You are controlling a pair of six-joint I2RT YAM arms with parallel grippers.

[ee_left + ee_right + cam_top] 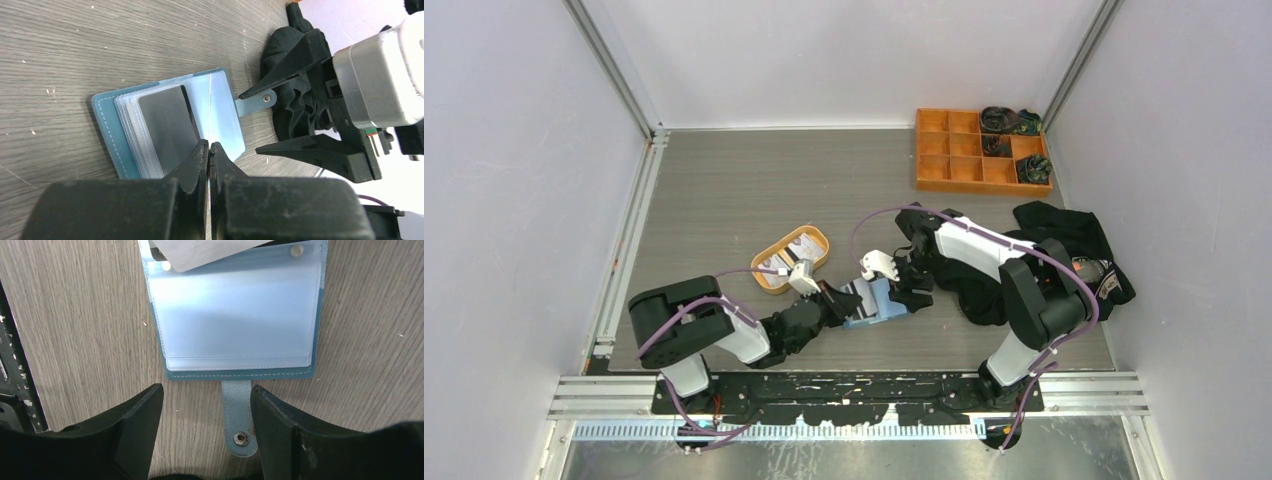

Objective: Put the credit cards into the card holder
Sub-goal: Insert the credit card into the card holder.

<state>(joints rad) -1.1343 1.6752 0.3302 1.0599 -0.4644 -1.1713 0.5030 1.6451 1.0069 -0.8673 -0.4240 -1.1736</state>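
Blue fold-over card holder (pixel 876 305) lies open near the near edge of the grey wood-grain worktop (pixel 754 190), about mid-width. To its left, white cards (pixel 796 248) wait in an orange oval tray (pixel 769 281). Left gripper (pixel 209 148) is clamped on a thin grey card (pixel 200 249), edge-on above the pockets. A slanted entry could snag a pocket lip or shove the holder. Right gripper (pixel 206 400) stands open astride the snap tab (pixel 237 415), crowding that side; freer room lies toward the far edge.

The holder (pixel 876 302) is hemmed in: the right gripper (pixel 206 395), jaws spread, straddles its tab (pixel 237 412); the left gripper (pixel 209 147), pinching a card (pixel 200 251), covers the opposite side. Cloth (pixel 1074 235) blocks the right; the tray (pixel 769 278) sits just beyond the left gripper. The far counter (pixel 754 180) is open for passage.
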